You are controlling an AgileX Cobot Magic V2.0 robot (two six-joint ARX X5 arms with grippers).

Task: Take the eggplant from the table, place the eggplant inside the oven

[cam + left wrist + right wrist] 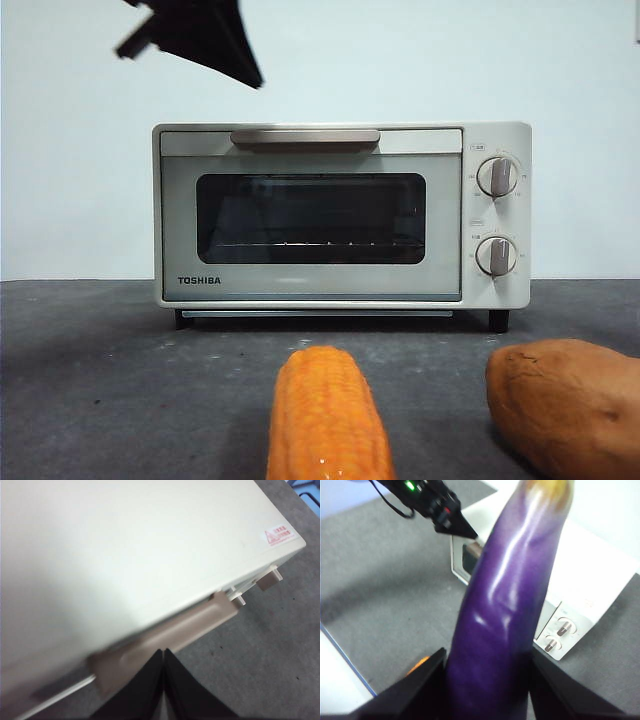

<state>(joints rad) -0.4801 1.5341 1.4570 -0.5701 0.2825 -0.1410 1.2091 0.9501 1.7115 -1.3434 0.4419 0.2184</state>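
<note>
On the grey table (90, 400) the oven (340, 215) stood with its door closed, the corn cob (328, 420) and sweet potato (565, 405) lying in front of it. Above the oven's top, the left hand (164, 652) hung with its jaws pressed together, empty, just over the beige handle (170, 635). The right hand (487, 680) was clenched around the eggplant (510, 605), held off the table with its stem tip pointing away from the wrist. The risk, as I judge it: the door was not yet open, and the glossy eggplant, gripped near one end, could swing or slip and strike the glass.
</note>
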